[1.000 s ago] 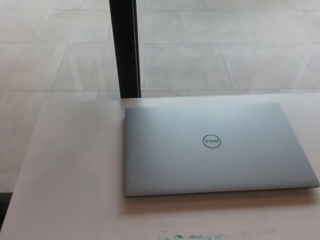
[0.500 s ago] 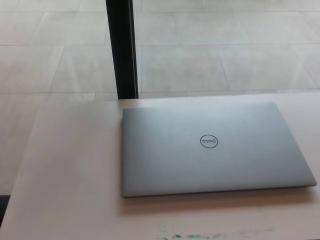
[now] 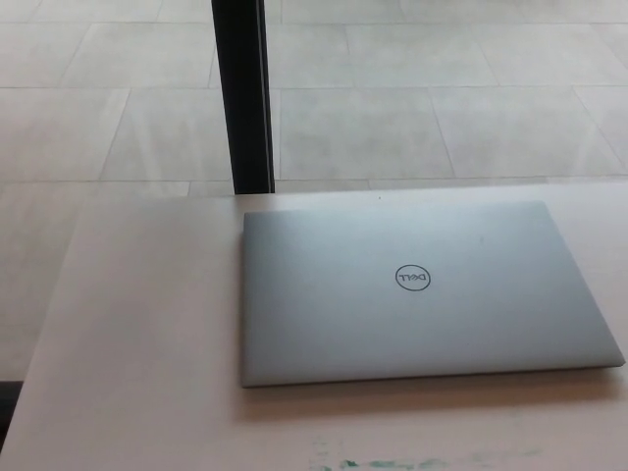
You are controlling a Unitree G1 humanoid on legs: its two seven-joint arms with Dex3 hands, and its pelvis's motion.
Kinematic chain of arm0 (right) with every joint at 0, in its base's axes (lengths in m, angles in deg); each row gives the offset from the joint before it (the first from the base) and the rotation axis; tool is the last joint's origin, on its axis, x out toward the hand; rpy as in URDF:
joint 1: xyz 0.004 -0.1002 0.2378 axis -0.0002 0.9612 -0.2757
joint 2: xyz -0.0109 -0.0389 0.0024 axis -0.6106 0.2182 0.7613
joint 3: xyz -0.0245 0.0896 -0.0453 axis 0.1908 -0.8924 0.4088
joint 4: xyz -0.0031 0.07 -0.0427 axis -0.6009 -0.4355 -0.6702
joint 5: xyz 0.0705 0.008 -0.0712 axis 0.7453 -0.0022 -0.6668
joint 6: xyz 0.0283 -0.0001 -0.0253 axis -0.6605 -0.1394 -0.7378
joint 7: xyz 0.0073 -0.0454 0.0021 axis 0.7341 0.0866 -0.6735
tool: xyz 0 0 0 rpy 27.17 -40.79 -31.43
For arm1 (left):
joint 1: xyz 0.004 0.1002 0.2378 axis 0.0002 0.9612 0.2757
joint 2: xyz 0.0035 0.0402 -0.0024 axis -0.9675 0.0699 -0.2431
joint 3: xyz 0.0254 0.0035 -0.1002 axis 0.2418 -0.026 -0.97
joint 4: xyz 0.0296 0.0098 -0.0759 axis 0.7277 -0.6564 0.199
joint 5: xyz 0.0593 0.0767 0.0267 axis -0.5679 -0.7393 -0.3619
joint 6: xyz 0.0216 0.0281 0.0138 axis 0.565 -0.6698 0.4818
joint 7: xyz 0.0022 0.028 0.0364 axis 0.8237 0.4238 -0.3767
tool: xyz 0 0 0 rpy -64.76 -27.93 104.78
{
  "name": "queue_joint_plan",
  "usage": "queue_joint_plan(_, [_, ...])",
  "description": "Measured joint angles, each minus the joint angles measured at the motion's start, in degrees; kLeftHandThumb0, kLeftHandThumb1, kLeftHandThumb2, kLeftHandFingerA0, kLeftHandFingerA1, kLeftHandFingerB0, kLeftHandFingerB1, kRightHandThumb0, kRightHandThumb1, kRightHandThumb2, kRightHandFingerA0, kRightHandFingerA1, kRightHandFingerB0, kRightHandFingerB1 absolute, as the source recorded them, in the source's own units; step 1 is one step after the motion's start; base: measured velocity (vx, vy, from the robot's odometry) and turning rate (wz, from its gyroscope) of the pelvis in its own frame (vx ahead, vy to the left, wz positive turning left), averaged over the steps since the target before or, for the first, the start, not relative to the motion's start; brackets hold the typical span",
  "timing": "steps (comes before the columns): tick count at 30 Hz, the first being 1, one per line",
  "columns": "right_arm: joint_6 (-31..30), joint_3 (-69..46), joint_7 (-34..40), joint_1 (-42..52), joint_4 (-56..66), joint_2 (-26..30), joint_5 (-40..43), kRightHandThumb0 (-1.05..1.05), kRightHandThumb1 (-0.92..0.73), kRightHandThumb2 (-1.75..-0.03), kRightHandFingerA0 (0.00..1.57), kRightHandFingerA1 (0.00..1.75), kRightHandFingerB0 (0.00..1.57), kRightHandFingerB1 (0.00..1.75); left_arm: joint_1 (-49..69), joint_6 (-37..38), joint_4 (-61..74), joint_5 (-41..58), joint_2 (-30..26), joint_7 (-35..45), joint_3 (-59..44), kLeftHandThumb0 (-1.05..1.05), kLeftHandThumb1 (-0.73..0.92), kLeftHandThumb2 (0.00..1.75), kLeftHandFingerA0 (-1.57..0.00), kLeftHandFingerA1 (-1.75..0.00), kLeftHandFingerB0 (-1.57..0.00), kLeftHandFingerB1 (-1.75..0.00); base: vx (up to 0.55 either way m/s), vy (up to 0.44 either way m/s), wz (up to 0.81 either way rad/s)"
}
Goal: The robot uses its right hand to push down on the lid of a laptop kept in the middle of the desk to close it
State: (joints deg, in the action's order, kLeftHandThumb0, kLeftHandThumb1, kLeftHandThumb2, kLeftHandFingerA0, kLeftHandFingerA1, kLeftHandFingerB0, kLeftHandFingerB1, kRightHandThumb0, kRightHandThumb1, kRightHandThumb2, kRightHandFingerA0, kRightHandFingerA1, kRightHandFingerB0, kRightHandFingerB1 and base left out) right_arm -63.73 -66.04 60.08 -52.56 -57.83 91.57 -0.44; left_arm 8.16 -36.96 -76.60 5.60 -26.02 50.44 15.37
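The silver laptop (image 3: 422,294) lies closed and flat on the desk (image 3: 137,343), no robot hand showing.

I can't see either of my robot's hands. The desk (image 3: 147,324) runs off the bottom and right edges. The black post (image 3: 243,93) is cut off at the top, and the desk hides its foot. Some green marks (image 3: 378,463) at the bottom edge are too blurry to read.

Black post (image 3: 243,93) upright behind desk, pale tiled floor (image 3: 412,88) beyond; green smudges (image 3: 378,463) nr front edge.
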Motion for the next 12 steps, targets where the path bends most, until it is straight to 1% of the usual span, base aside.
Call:
queue_joint_plan(1, [0.13,0.35,0.0,0.17,0.0,0.0,0.12,-0.89,-0.71,-1.15,0.65,1.13,0.35,0.81,0.03,0.0,0.0,0.07,0.0,-0.02,0.02,-1.05,0.83,0.76,-0.38,-0.48,-0.29,-0.4,0.0,0.0,0.0])
queue_joint_plan(2, [0.24,0.59,0.01,0.28,0.02,0.0,0.21,-0.83,-0.84,-0.67,0.57,1.27,0.31,0.88,0.06,0.0,0.01,0.12,0.0,-0.03,0.04,-1.05,0.83,0.76,-0.41,-0.51,-0.31,-0.43,0.0,0.0,0.0])
queue_joint_plan(5, [0.4,1.25,0.2,0.35,0.65,0.0,0.76,-0.84,-0.85,-0.67,0.56,1.31,0.27,0.9,-0.03,-0.03,0.01,0.33,-0.01,-0.19,0.08,-1.05,0.82,0.76,-0.39,-0.49,-0.29,-0.39,0.0,0.0,0.0])
queue_joint_plan(7, [0.45,1.95,0.37,0.26,0.69,0.0,0.93,-0.82,-0.83,-0.67,0.6,1.27,0.3,0.85,-0.26,-0.03,-0.16,0.44,-0.03,-0.23,0.12,-1.05,0.82,0.76,-0.4,-0.49,-0.3,-0.4,0.0,0.0,0.0])
queue_joint_plan(8, [0.46,2.08,0.38,0.2,0.63,0.0,1.06,-0.82,-0.83,-0.67,0.6,1.27,0.3,0.85,-0.3,-0.03,-0.21,0.47,-0.04,-0.25,0.14,-1.05,0.82,0.76,-0.4,-0.49,-0.3,-0.4,0.0,0.0,0.0])
queue_joint_plan(9, [0.46,2.1,0.38,0.09,0.54,0.0,1.21,-0.83,-0.83,-0.66,0.62,1.25,0.34,0.86,-0.33,-0.03,-0.25,0.49,-0.04,-0.27,0.17,-1.05,0.83,0.76,-0.38,-0.49,-0.29,-0.4,0.0,0.0,0.0])
queue_joint_plan(10, [0.47,2.16,0.38,-0.06,0.34,0.02,1.33,-0.86,-0.65,-0.95,0.71,1.18,0.38,0.81,-0.34,-0.03,-0.21,0.52,-0.04,-0.3,0.21,-1.05,0.82,0.76,-0.38,-0.49,-0.29,-0.4,0.0,0.0,0.0])
queue_joint_plan(12, [0.54,2.32,0.4,-0.16,0.1,0.03,1.43,-0.86,-0.65,-0.95,0.71,1.18,0.38,0.81,-0.38,-0.03,-0.2,0.55,-0.04,-0.31,0.25,-1.05,0.82,0.76,-0.38,-0.49,-0.29,-0.4,0.0,0.0,0.0])
